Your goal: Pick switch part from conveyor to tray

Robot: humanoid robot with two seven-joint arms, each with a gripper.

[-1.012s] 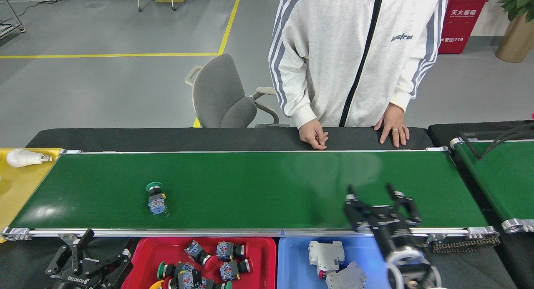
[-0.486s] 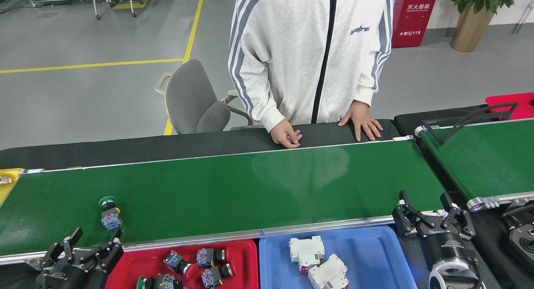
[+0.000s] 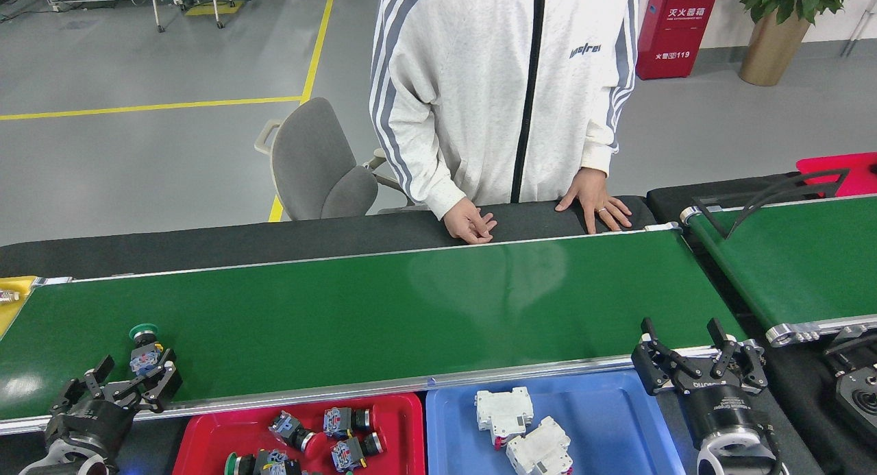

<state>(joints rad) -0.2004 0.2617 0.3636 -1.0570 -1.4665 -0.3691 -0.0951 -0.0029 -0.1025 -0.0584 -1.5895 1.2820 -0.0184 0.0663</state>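
Spread apart, the left gripper (image 3: 130,379) is seen at the lower left, its fingers just beside the switch part (image 3: 145,354) lying on the conveyor (image 3: 384,310). At the lower right, the right gripper (image 3: 685,345) is likewise held open just to the right of the blue tray (image 3: 616,406), while the red tray (image 3: 397,413) sits at bottom centre.

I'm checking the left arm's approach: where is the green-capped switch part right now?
In the head view, the switch part lies at the conveyor's far left, just beyond the open left gripper.

Dark-green conveyor (image 3: 384,310); red tray (image 3: 411,420); blue tray (image 3: 616,420); green-capped switch (image 3: 145,348); white jacket (image 3: 493,84), grey-striped sleeves.
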